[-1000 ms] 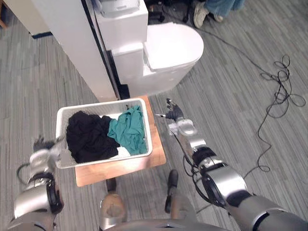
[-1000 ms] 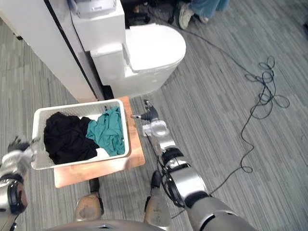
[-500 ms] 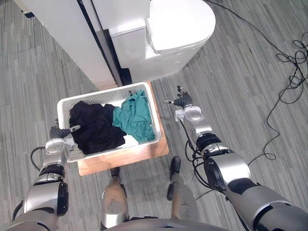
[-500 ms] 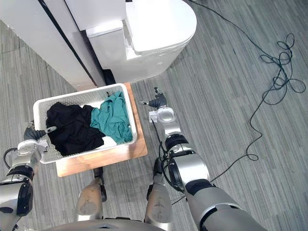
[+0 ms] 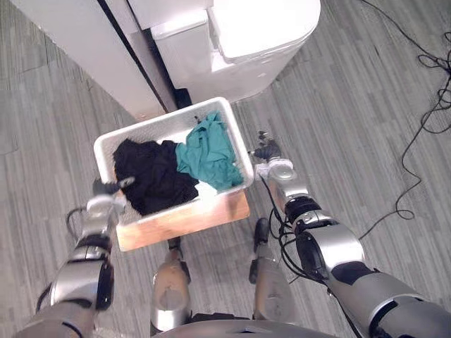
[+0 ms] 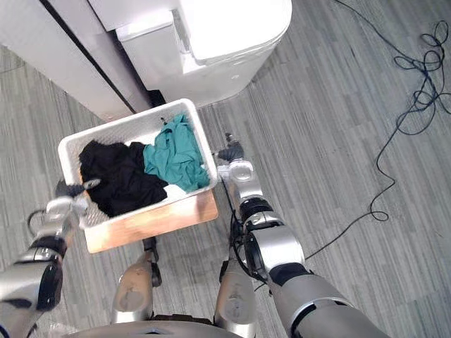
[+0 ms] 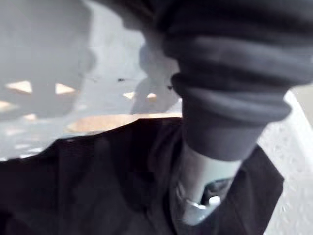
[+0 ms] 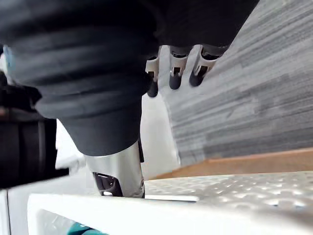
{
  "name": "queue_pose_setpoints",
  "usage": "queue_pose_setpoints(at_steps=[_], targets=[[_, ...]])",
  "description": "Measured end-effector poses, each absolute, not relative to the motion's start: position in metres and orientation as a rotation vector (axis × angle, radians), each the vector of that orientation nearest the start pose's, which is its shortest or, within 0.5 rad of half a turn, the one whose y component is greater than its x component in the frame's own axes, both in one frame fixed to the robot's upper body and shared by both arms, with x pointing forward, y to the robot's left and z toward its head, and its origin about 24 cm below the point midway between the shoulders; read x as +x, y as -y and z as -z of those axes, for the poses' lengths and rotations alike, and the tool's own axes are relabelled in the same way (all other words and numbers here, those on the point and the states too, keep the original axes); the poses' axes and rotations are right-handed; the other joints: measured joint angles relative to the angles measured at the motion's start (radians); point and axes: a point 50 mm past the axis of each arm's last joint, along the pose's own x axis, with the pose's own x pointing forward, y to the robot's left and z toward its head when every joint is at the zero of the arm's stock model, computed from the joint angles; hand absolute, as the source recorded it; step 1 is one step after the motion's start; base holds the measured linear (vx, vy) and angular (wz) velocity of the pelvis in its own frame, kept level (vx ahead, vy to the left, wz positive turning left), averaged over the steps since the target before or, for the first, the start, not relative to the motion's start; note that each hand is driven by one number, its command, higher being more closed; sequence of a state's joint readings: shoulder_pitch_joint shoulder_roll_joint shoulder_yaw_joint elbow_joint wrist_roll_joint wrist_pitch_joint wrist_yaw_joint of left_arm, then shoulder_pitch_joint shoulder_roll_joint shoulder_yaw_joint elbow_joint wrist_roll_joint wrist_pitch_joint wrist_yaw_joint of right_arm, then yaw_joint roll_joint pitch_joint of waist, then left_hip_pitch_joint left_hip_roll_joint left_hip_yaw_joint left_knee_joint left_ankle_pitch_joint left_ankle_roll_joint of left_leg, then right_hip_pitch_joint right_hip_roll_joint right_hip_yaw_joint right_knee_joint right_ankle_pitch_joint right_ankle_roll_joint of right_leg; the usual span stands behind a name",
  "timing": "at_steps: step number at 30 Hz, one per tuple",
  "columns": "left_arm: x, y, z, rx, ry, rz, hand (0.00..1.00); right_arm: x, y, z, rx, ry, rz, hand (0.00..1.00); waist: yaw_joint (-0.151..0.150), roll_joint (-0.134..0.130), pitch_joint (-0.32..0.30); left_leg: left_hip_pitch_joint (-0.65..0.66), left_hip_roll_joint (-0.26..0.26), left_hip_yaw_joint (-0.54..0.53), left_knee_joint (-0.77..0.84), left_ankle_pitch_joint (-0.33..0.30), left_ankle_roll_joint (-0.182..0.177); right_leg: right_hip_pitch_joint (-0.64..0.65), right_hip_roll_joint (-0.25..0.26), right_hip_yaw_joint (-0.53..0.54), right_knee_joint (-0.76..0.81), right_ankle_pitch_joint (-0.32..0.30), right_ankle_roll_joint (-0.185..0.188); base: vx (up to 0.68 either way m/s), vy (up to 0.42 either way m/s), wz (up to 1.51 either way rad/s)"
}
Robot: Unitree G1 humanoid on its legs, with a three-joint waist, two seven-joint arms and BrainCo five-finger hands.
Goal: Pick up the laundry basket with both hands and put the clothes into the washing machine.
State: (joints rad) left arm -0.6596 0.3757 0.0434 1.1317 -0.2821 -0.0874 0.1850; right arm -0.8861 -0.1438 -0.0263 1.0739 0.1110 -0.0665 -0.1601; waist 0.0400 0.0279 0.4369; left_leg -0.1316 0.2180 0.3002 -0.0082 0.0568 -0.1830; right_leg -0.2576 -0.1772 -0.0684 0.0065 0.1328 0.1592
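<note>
A white laundry basket (image 5: pixel 151 128) sits on a small wooden stool (image 5: pixel 183 220) on the grey plank floor (image 5: pixel 352 141). It holds a black garment (image 5: pixel 151 176) on its left and a teal garment (image 5: pixel 208 151) on its right. The humanoid's two hands stand at opposite ends of the basket.

The left hand (image 5: pixel 106 197) is against the basket's left rim. In the left wrist view its thumb (image 7: pixel 200 191) reaches inside over the black cloth (whether the hand has a grip on the rim cannot be told).

The right hand (image 5: pixel 273 162) is just beside the right wall. Its fingers (image 8: pixel 174 73) hang relaxed in a row above the floor and hold nothing, while its thumb (image 8: pixel 117 169) points down to the white rim.

Beyond the basket stand a white unit with a rounded lid (image 5: pixel 254 28) and a white panel (image 5: pixel 77 49).
</note>
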Motion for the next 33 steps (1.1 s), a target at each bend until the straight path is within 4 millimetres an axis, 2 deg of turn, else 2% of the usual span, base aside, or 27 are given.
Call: queue_pose_setpoints(at_steps=[1,2,5,9,14,23,26,27,33], targets=[[0.342,-0.267,-0.025,0.074,-0.328,-0.406,0.00,0.394,0.149,-0.085,-0.085,-0.132,0.096,0.00,-0.011,-0.002,0.002,-0.001,0.000,0.000,-0.001,0.002,0.001,-0.003,0.000,0.001,0.003,0.000,0.000,-0.04,0.000,-0.05],[0.347,-0.266,-0.033,0.061,-0.307,-0.408,1.00,0.394,0.152,-0.083,-0.095,-0.137,0.099,1.00,-0.027,-0.002,0.002,-0.001,0.001,0.000,-0.003,0.003,0.001,-0.006,0.002,0.001,0.004,0.000,0.000,0.00,0.000,0.00],[0.354,-0.260,-0.040,0.038,-0.283,-0.394,1.00,0.392,0.157,-0.081,-0.110,-0.148,0.108,1.00,-0.046,-0.002,0.002,-0.005,0.001,0.000,-0.011,0.013,-0.001,-0.012,0.003,0.001,0.004,0.004,-0.001,0.00,0.000,0.00],[0.358,-0.254,-0.043,0.004,-0.271,-0.387,1.00,0.392,0.155,-0.078,-0.151,-0.169,0.093,1.00,-0.042,0.000,0.004,-0.007,0.002,0.004,-0.011,0.015,-0.001,-0.018,0.005,0.006,0.003,0.010,-0.003,-0.01,-0.003,-0.02],[0.357,-0.247,-0.038,-0.065,-0.289,-0.415,1.00,0.391,0.155,-0.077,-0.226,-0.170,0.072,1.00,-0.042,0.001,0.013,-0.008,0.002,0.006,-0.012,0.017,-0.001,-0.019,0.005,0.007,-0.001,0.014,-0.003,0.00,0.000,0.00],[0.355,-0.248,-0.034,-0.061,-0.308,-0.432,1.00,0.390,0.147,-0.075,-0.258,-0.166,0.038,1.00,-0.043,0.001,0.013,0.004,0.002,0.030,-0.012,0.020,-0.002,-0.010,0.008,0.027,-0.028,0.036,-0.004,0.00,0.002,-0.06],[0.351,-0.247,-0.028,-0.051,-0.328,-0.426,1.00,0.385,0.147,-0.073,-0.249,-0.139,0.030,1.00,-0.049,0.001,0.013,0.016,0.003,0.029,-0.013,0.020,-0.002,0.003,0.009,0.026,-0.030,0.037,-0.005,0.00,0.000,0.00],[0.350,-0.247,-0.026,-0.043,-0.332,-0.426,1.00,0.383,0.146,-0.071,-0.256,-0.135,0.022,0.00,-0.051,0.001,0.013,0.018,0.003,0.029,-0.013,0.020,-0.002,0.005,0.009,0.026,-0.030,0.037,-0.005,0.00,0.000,0.00],[0.341,-0.252,-0.015,-0.028,-0.356,-0.439,1.00,0.376,0.146,-0.061,-0.279,-0.146,-0.002,0.00,-0.051,0.001,0.013,0.025,0.004,0.028,-0.014,0.020,-0.002,0.015,0.010,0.026,-0.032,0.038,-0.005,0.00,0.000,0.00]])
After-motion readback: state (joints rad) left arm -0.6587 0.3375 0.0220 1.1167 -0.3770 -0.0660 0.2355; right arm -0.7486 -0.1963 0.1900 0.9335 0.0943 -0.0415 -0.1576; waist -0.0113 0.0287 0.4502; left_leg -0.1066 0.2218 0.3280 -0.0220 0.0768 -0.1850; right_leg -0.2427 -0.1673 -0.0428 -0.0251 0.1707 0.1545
